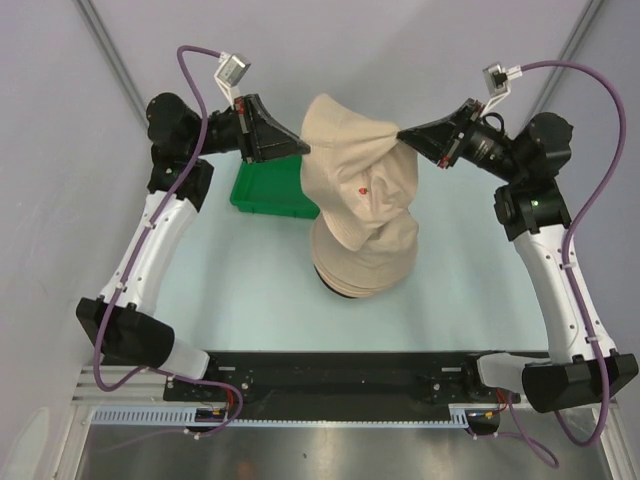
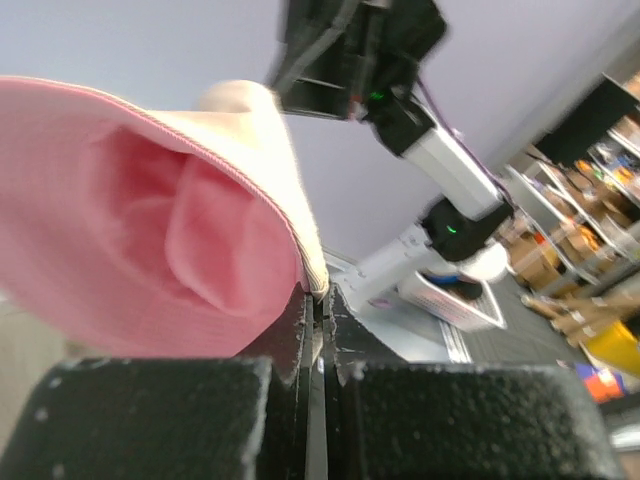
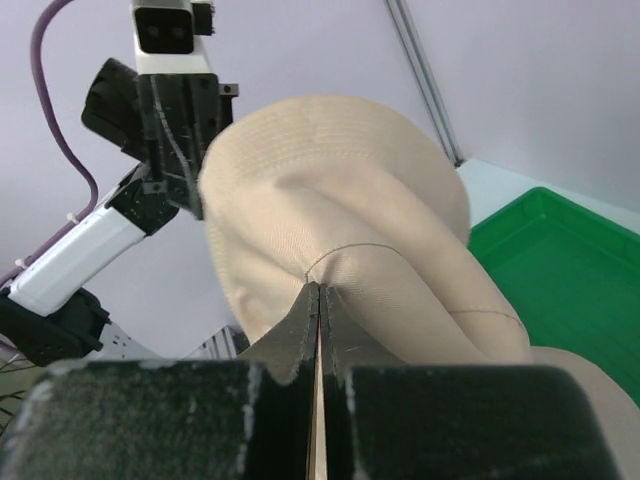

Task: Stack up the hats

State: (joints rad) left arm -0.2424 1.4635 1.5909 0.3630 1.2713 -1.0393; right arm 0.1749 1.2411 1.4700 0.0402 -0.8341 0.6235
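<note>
I see beige hat (image 1: 358, 175) held up between both arms, hanging over stack of hats (image 1: 365, 268) at mid-table. I cannot tell whether it touches stack. I note left gripper (image 1: 300, 148) pinching one brim edge, jaws closed tight on fabric, with pink lining facing its wrist camera. Opposite edge is clamped by right gripper (image 1: 402, 133), jaws equally tight. Behind stack to left sits green tray (image 1: 262, 190).
</note>
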